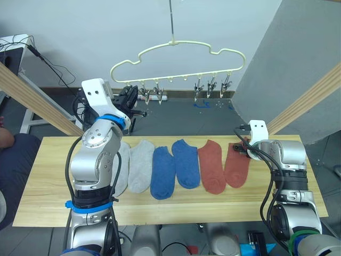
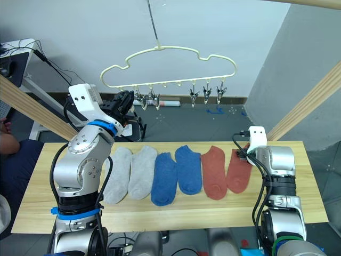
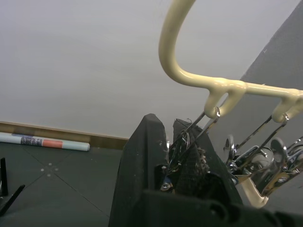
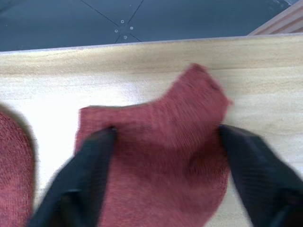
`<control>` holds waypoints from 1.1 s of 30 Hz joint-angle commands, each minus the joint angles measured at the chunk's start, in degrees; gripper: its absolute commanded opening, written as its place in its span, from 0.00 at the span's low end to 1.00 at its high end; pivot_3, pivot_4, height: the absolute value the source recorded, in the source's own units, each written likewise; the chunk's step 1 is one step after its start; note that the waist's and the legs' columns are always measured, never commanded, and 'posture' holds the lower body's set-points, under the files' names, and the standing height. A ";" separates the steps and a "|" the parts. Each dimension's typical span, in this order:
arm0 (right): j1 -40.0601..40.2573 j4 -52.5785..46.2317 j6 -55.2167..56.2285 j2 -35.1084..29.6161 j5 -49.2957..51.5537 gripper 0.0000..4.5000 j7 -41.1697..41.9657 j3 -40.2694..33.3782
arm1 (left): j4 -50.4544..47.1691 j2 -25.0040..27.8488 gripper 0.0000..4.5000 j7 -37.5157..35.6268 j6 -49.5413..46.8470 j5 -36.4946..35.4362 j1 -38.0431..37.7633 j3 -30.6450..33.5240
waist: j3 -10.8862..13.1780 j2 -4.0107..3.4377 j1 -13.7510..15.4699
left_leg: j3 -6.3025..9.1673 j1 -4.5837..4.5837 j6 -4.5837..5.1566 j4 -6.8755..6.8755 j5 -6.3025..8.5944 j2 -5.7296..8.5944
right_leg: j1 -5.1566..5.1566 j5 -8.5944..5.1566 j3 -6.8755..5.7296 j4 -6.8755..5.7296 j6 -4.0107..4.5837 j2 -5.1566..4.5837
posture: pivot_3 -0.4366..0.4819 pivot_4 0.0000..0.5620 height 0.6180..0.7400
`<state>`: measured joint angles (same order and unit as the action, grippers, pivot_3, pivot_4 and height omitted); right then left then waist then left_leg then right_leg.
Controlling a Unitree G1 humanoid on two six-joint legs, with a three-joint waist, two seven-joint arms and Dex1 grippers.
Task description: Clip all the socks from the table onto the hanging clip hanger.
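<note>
**Rust-red sock under the right fingers, left gripper at the hanger's end clip**

Pale wood planks make up the table, and six socks lie on it in a row, toes toward the robot. From the robot's left they run: two light grey socks, two blue socks and two rust red socks. The leftmost grey one is partly hidden behind the left arm. Neighbours in each pair touch or nearly touch.

Above and beyond the far edge of the table hangs the clip hanger, a pale yellow cloud outline on a thin hook, with small metal clips dangling from its straight bar.

The left gripper is raised to the hanger's left end. In the left wrist view its two black fingers stand close together with the end clip between them; they seem to press on the clip.

The right gripper sits low over the rightmost red sock at the table's right end. Its fingers are spread wide, one at each side of the sock's cuff end, touching the fabric but not closed on it.
</note>
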<state>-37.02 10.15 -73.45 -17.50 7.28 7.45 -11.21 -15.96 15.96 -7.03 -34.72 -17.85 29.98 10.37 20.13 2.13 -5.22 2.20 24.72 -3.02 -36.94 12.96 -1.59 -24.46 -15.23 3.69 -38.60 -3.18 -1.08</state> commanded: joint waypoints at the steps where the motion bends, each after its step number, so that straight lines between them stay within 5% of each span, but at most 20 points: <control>1: 1.21 -0.64 -0.71 -0.67 0.07 0.47 -0.27 -0.51 | -2.00 -0.02 0.06 0.15 0.10 0.12 -0.65 0.00 | 0.00 0.00 0.00 | 0.00 0.00 0.00 0.00 0.00 0.00 | 0.00 0.00 0.00 0.00 0.00 0.00 | 0.31 0.67 1.00; 7: 1.83 -1.15 0.58 -2.19 -0.34 0.01 0.35 1.81 | -2.16 0.08 0.06 0.01 -0.22 -0.07 -0.79 0.06 | 0.00 0.00 0.03 | 0.00 0.00 0.00 0.00 0.00 0.00 | 0.00 0.00 0.00 0.00 0.00 0.00 | 0.31 0.67 1.00; 21: 6.44 -24.74 4.24 -17.27 8.53 0.01 21.33 14.15 | -2.79 3.92 0.06 -4.53 -10.26 -10.14 1.65 5.39 | 0.22 -0.18 -0.70 | -0.01 0.00 0.00 0.04 0.00 -0.02 | -0.02 -0.11 0.01 0.05 -0.18 0.05 | 0.29 0.68 1.00; 33: -3.27 -31.22 -1.15 -4.13 15.38 0.01 19.51 16.55 | -1.36 8.35 0.06 -6.87 -14.92 -14.56 3.49 7.41 | 0.45 -0.23 -0.97 | 0.05 0.03 -0.01 0.04 0.00 -0.03 | -0.05 -0.01 -0.03 0.05 -0.02 0.03 | 0.31 0.68 1.00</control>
<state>-39.42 -18.86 -74.22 -22.68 21.64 28.10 4.56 -16.14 23.27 -13.78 -48.84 -31.51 33.10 16.25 20.58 1.90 -6.19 2.25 24.77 -3.03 -36.90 12.96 -1.62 -24.56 -15.24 3.67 -38.56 -3.19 -1.06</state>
